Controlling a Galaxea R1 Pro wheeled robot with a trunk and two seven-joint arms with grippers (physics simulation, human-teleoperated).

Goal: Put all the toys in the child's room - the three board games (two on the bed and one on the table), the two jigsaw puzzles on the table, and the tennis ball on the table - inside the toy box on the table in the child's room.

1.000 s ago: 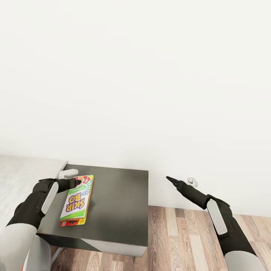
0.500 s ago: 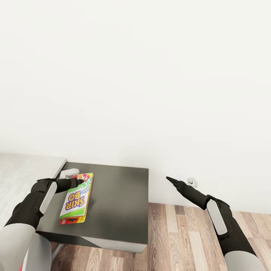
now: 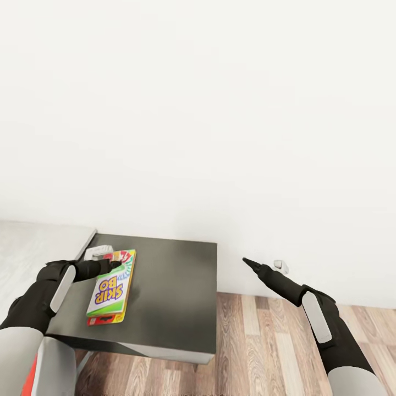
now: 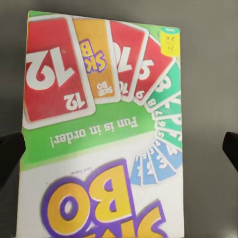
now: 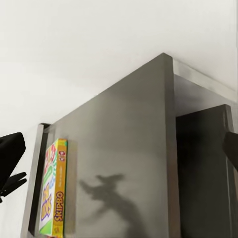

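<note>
Judging from how things lie, little of the task can be counted as done. One board game (image 3: 110, 287), a Skip-Bo box, lies flat on the dark table (image 3: 176, 297), near the table's left edge and lengthwise toward the wall (image 3: 220, 110). The red edge seen at its near end in the head view is part of the same box. No toy box, jigsaw puzzle or tennis ball is to be made out in these pictures, so the state of those items cannot be judged.

The left gripper (image 3: 105, 255) is held over the far end of the box, at the end nearest the wall. In the left wrist view the box (image 4: 101, 134) is seen from straight above, with one dark fingertip at each side of it, well apart and wider than the box. The jaws are thus spread, straddling the box without pinching it. A grasp is probably being lined up, not yet made.

The right gripper (image 3: 265, 266) is held out beyond the table's right edge, over the wooden floor (image 3: 264, 341) and close to the wall. In the right wrist view its dark fingertips (image 5: 11, 153) stand far apart at either side, with nothing between them; it is spread and empty.

What remains, then, seems to be nearly everything: lifting this box, finding the toy box, and collecting the other toys.
</note>
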